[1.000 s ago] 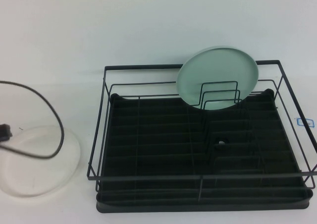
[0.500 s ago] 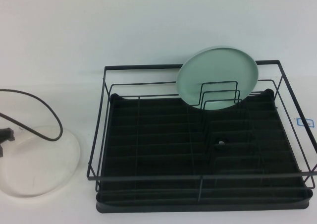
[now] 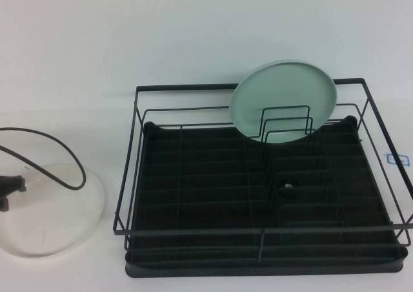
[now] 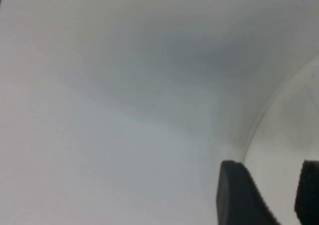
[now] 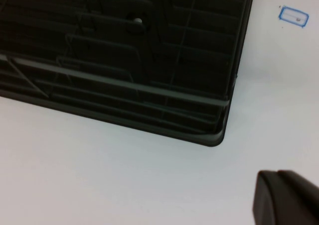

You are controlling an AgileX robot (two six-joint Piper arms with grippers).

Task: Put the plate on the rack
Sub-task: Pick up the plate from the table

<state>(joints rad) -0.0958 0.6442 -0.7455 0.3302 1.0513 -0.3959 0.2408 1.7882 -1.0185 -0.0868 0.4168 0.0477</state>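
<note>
The white plate (image 3: pixel 55 211) lies flat on the table at the near left, left of the rack. In the left wrist view the plate (image 4: pixel 291 130) lies under the fingers, with its rim curving past one fingertip. My left gripper (image 3: pixel 8 192) (image 4: pixel 274 195) is at the plate's left edge, open and empty. The black wire rack (image 3: pixel 193 188) fills the middle and right of the table. Its near right corner shows in the right wrist view (image 5: pixel 214 135). My right gripper (image 5: pixel 286 197) is shut and empty, over bare table near that corner. It is out of the high view.
A pale mint-green plate (image 3: pixel 284 101) stands upright in the dividers at the back right of the rack. A dark cable (image 3: pixel 61 156) from the left arm loops over the white plate. A small blue-outlined label (image 3: pixel 397 159) lies on the table right of the rack.
My left gripper has moved a little nearer along the white plate's left edge, and its cable loop has shifted with it. The rack and green plate have not moved.
</note>
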